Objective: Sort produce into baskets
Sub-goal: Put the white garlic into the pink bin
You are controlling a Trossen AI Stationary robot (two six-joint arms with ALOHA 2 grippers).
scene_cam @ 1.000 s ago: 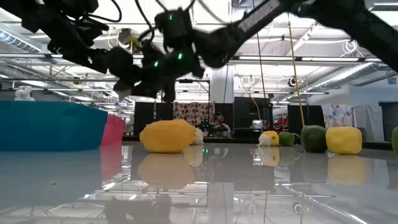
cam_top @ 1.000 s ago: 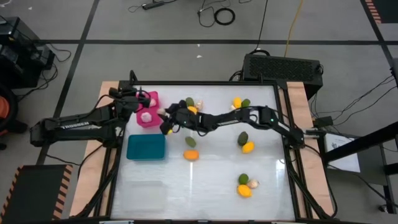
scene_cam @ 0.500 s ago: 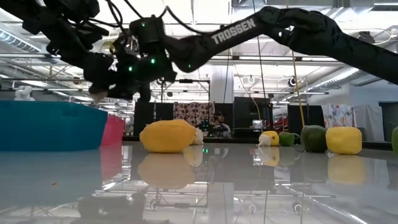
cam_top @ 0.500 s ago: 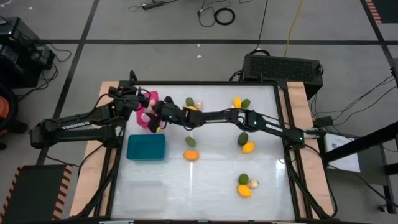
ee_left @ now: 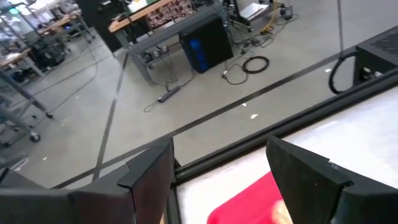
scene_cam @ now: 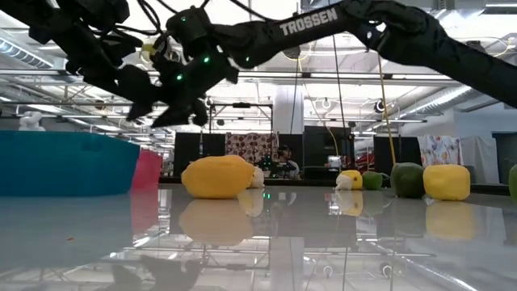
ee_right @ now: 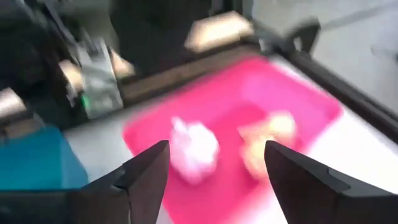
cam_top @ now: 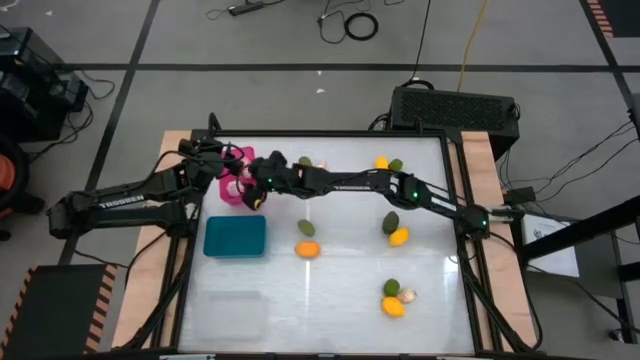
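The pink basket (cam_top: 238, 181) stands at the table's far left and holds two pale bulbs (ee_right: 194, 151) (ee_right: 268, 138). My right gripper (cam_top: 256, 188) reaches across the table and hovers open over that basket (ee_right: 292, 99), holding nothing. My left gripper (cam_top: 213, 157) waits open above the basket's far left corner (ee_left: 249, 199). The teal basket (cam_top: 235, 237) sits just nearer, and the clear basket (cam_top: 236, 312) sits by the near edge. Yellow-orange fruits (cam_top: 307, 250) and dark green ovals (cam_top: 305, 228) lie loose on the table.
More produce lies at the far side (cam_top: 388, 165) (cam_top: 311, 165), at mid right (cam_top: 395, 229) and near right (cam_top: 396, 298). In the low view a yellow fruit (scene_cam: 216, 176) sits beside the teal basket (scene_cam: 65, 164). The right arm (cam_top: 360, 184) spans the table's far half.
My right gripper has moved toward the table's left edge, over the pink basket. It has opened and let go of a pale bulb, which now lies in the pink basket. My left gripper has stayed in place.
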